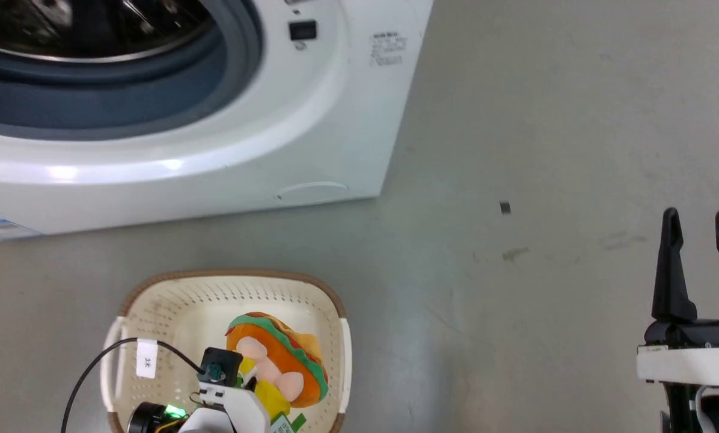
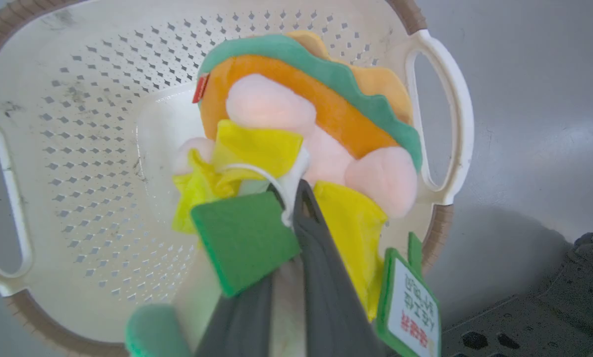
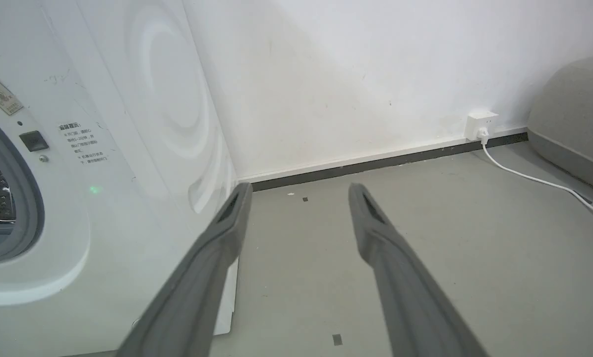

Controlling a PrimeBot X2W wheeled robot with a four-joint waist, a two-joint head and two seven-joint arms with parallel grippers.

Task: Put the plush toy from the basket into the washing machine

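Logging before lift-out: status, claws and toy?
Left claw shut on plush toy, in basket. Right claw open, over floor. Washing machine porthole uncovered, nothing blocking.

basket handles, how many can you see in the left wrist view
2: one white handle on the view's left side of the basket, the other on its right side, next to the plush toy. None looks hidden.
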